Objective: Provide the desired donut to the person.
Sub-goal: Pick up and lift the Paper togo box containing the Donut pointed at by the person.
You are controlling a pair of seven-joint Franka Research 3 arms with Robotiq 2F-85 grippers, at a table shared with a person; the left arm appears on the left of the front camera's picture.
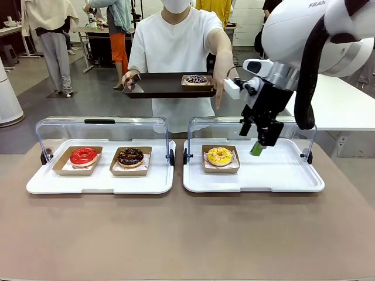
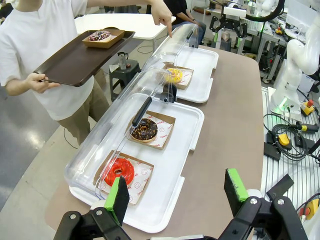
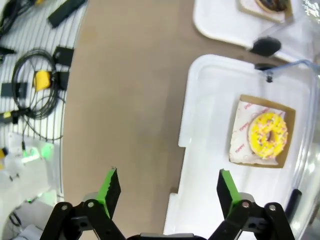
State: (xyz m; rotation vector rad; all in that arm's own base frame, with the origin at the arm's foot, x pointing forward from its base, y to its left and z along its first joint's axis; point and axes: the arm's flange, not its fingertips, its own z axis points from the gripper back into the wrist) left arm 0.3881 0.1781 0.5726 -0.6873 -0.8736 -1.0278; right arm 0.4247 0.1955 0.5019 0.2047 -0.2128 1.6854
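Note:
The person (image 1: 176, 41) in a white shirt holds a dark brown tray (image 1: 158, 88) carrying a sprinkled chocolate donut (image 1: 196, 79). Their other hand (image 1: 220, 93) points down over the right white tray (image 1: 275, 175), where a yellow donut (image 1: 220, 156) sits in a paper boat. My right gripper (image 1: 258, 146) hangs open just right of that donut, above the tray, holding nothing. The right wrist view has the yellow donut (image 3: 269, 132) ahead and to the right of the open right gripper (image 3: 167, 185). My left gripper (image 2: 176, 189) is open and empty, above the near table end.
The left white tray (image 1: 99, 181) holds a red-glazed donut (image 1: 84, 156) and a chocolate donut (image 1: 130, 156). Clear lids (image 1: 102, 126) stand hinged open behind both trays. A white table (image 1: 345, 105) stands at the right. Cables (image 3: 35, 85) lie on the floor beside the table.

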